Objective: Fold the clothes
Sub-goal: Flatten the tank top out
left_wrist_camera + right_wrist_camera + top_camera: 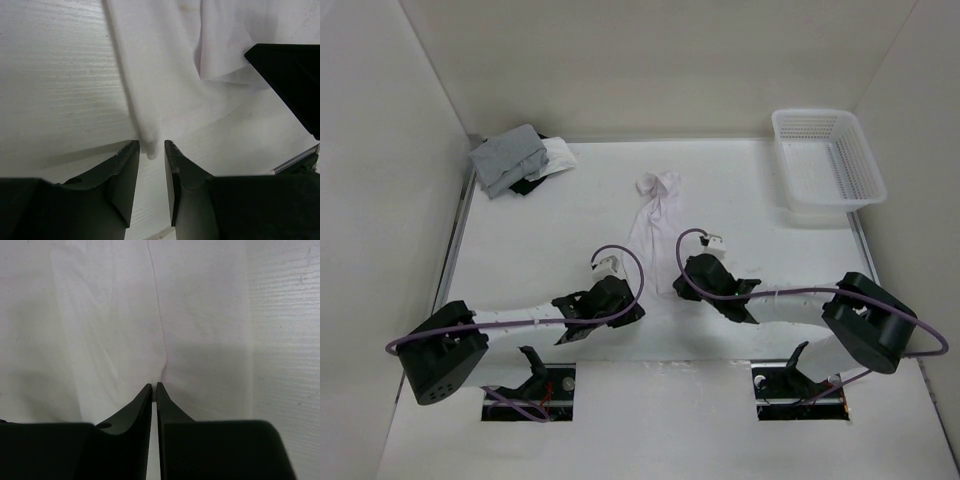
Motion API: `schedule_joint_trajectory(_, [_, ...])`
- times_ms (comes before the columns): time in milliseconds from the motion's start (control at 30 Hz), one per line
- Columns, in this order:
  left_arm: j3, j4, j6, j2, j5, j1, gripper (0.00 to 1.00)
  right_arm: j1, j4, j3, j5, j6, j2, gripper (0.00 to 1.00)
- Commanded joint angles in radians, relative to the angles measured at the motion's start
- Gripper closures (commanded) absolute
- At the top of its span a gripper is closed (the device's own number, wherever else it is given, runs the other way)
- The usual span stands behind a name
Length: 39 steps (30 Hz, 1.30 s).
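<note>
White tabletop [520, 230] holds the clothes [655, 215] bunched in a strip at its middle, the right gripper [154, 387] pinching the near edge and the left gripper [151, 150] parted astride a corner, so the grasping step seems underway and the left likely must close before spreading.

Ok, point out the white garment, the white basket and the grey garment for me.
white garment [654, 222]: top view, the middle of its bunched strip.
white basket [818, 214]: top view, its near wall.
grey garment [505, 158]: top view, the upper grey fold of the far-left pile.
</note>
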Motion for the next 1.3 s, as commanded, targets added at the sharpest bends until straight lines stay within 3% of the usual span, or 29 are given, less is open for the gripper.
schedule_joint_trajectory(0, [-0.031, -0.094, 0.013, 0.071, 0.008, -0.009, 0.76, -0.002, 0.069, 0.005, 0.018, 0.000, -0.025, 0.91])
schedule_joint_trajectory(133, [-0.013, -0.089, 0.013, 0.048, 0.007, -0.003, 0.93, 0.000, 0.066, -0.012, 0.036, -0.013, -0.106, 0.97])
schedule_joint_trajectory(200, [0.010, -0.098, 0.025, -0.028, -0.006, 0.008, 0.97, -0.004, 0.040, -0.024, 0.063, -0.035, -0.201, 0.99])
schedule_joint_trajectory(433, [0.188, -0.232, 0.177, -0.448, -0.127, 0.174, 0.99, 0.001, -0.293, 0.101, 0.247, -0.165, -0.713, 1.00])
schedule_joint_trajectory(600, [0.355, -0.275, 0.286, -0.637, -0.170, 0.341, 0.99, 0.044, -0.460, 0.330, 0.393, -0.274, -0.892, 1.00])
schedule_joint_trajectory(833, [0.601, -0.175, 0.358, -0.671, -0.170, 0.455, 0.99, 0.163, -0.431, 0.655, 0.496, -0.493, -0.829, 1.00])
schedule_joint_trajectory(1033, [0.721, -0.053, 0.427, -0.636, -0.239, 0.491, 0.99, 0.213, -0.310, 0.799, 0.435, -0.650, -0.732, 1.00])
schedule_joint_trajectory(1133, [0.725, 0.003, 0.435, -0.575, -0.243, 0.496, 0.99, 0.083, -0.305, 0.852, 0.355, -0.664, -0.633, 1.00])
schedule_joint_trajectory(1267, [0.699, 0.058, 0.421, -0.425, -0.233, 0.531, 0.99, -0.187, -0.315, 0.876, 0.078, -0.542, -0.467, 1.00])
